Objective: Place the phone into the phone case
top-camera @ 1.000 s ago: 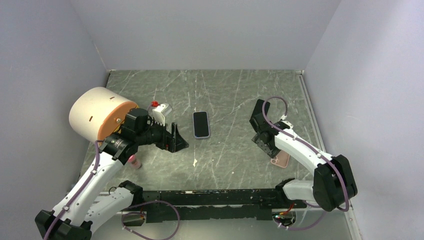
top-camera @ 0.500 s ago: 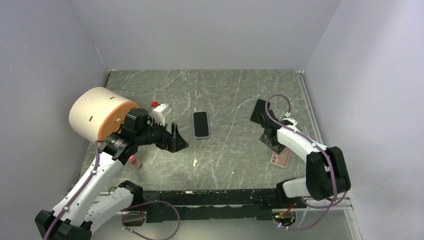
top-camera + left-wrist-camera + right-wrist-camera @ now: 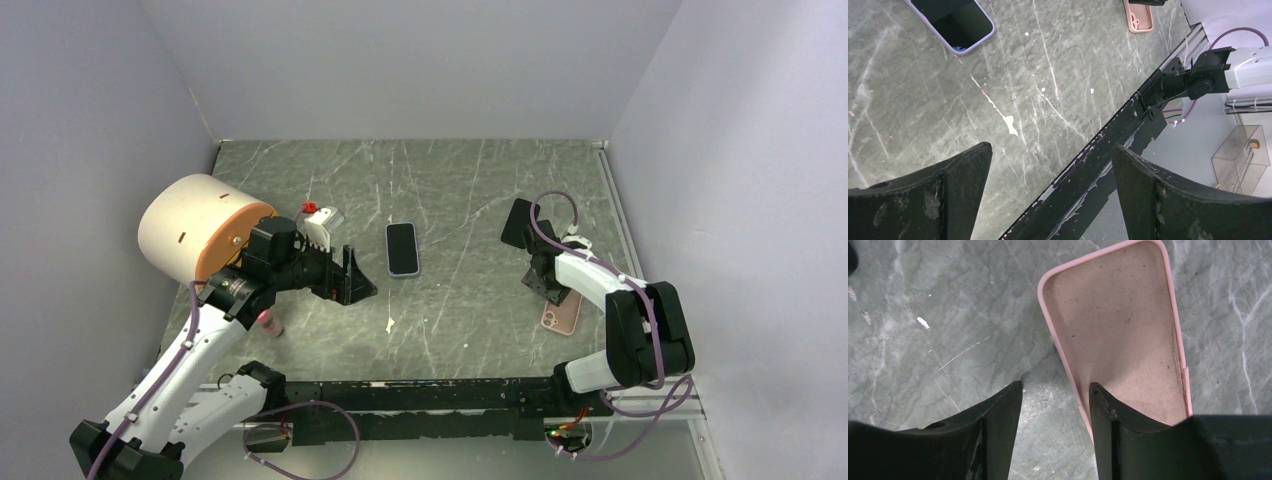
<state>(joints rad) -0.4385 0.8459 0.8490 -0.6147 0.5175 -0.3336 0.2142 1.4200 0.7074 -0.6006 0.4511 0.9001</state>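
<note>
Right tool (image 3: 1055,389) has lowered, jaws straddling the phone case (image 3: 1118,335) edge

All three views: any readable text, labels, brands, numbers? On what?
No readable text in any view.
phone: screen dark, nothing shows on it.
phone case: plain pink inside, no logo or mark.
white drum: a few small dark marks, too small to read as letters.
small white box with a red cap: no legible label.
</note>
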